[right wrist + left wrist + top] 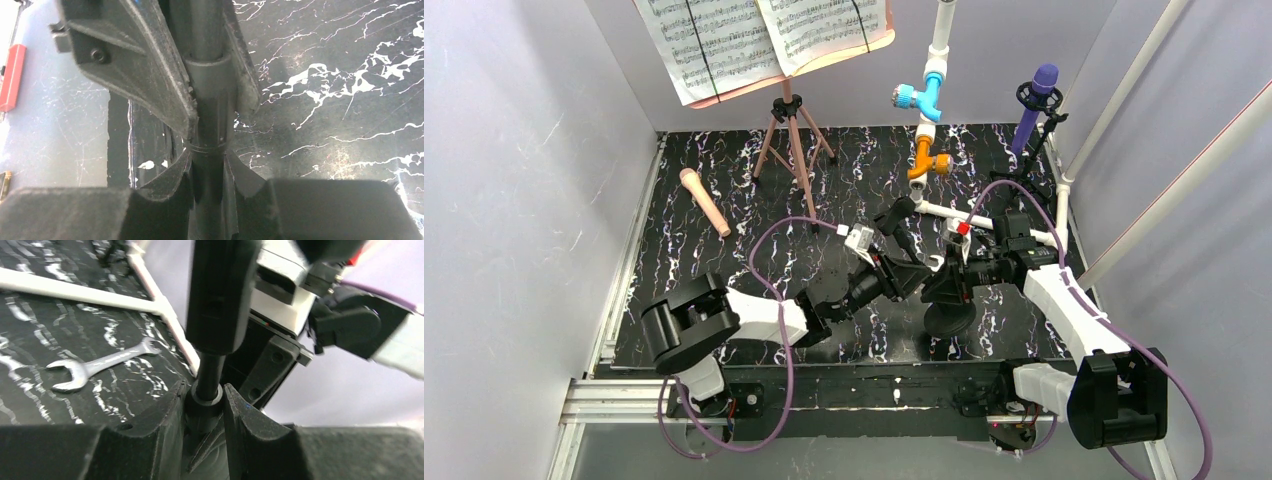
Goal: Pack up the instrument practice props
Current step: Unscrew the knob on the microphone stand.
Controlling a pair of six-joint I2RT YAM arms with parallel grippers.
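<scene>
A black mic holder (pixel 949 318) with a round base stands on the mat at front centre. My left gripper (pixel 921 275) is shut on its stem (pixel 206 375), as the left wrist view (pixel 204 392) shows. My right gripper (pixel 956 280) is shut on the same stem (pixel 207 85), just below the left fingers (pixel 150 65), in the right wrist view (pixel 210 167). A peach microphone (pixel 704 200) lies at the left. A purple microphone (pixel 1035 100) sits in a second black holder (pixel 1046 125) at the back right. The salmon-pink music rest (pixel 789 140) holds white sheets (pixel 764 35) at the back.
A white pipe with blue and orange valves (pixel 929 110) runs from the back wall down to the mat. A silver wrench (pixel 100 362) lies on the black marbled mat (pixel 724 270) beside a white pipe branch (pixel 165 320). Grey walls close in on the left, back and right.
</scene>
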